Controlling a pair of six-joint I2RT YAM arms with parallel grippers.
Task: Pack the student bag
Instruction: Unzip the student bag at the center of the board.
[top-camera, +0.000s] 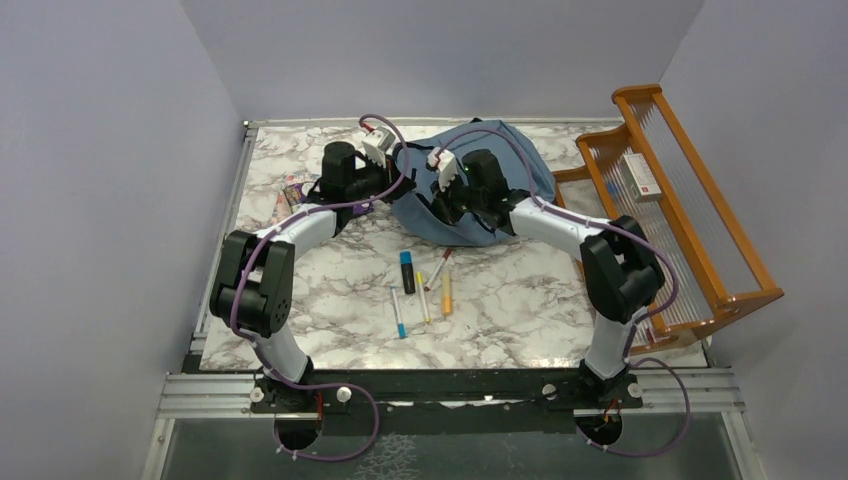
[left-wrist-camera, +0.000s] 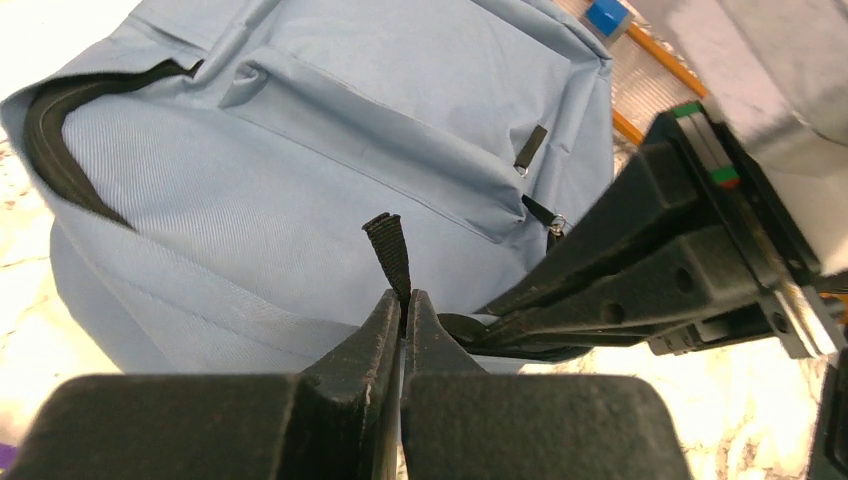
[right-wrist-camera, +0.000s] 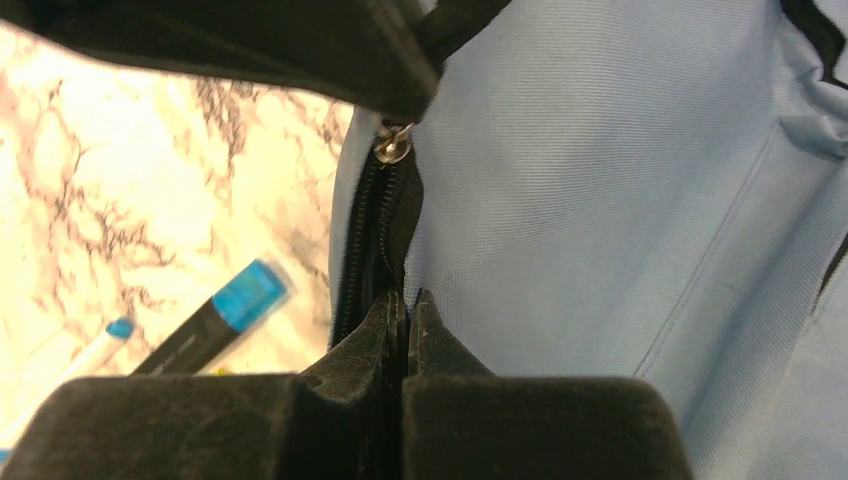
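Observation:
The student bag (top-camera: 512, 152) is a dusty-blue backpack lying at the back middle of the marble table, and both grippers are at its near-left side. My left gripper (left-wrist-camera: 405, 300) is shut on a short black strap tab (left-wrist-camera: 388, 248) that sticks up from the bag (left-wrist-camera: 300, 150). My right gripper (right-wrist-camera: 405, 298) is shut on the black zipper pull (right-wrist-camera: 398, 215) that hangs below the metal slider (right-wrist-camera: 392, 148), at the bag's (right-wrist-camera: 590, 180) edge. In the top view the left gripper (top-camera: 402, 163) and right gripper (top-camera: 445, 203) sit close together.
Several pens and markers (top-camera: 425, 285) lie on the table in front of the bag, one a blue-capped marker (right-wrist-camera: 215, 320) close to the zipper. An orange wooden rack (top-camera: 690, 215) holding a white box (top-camera: 640, 176) stands at the right. Small items (top-camera: 291, 191) lie by the left arm.

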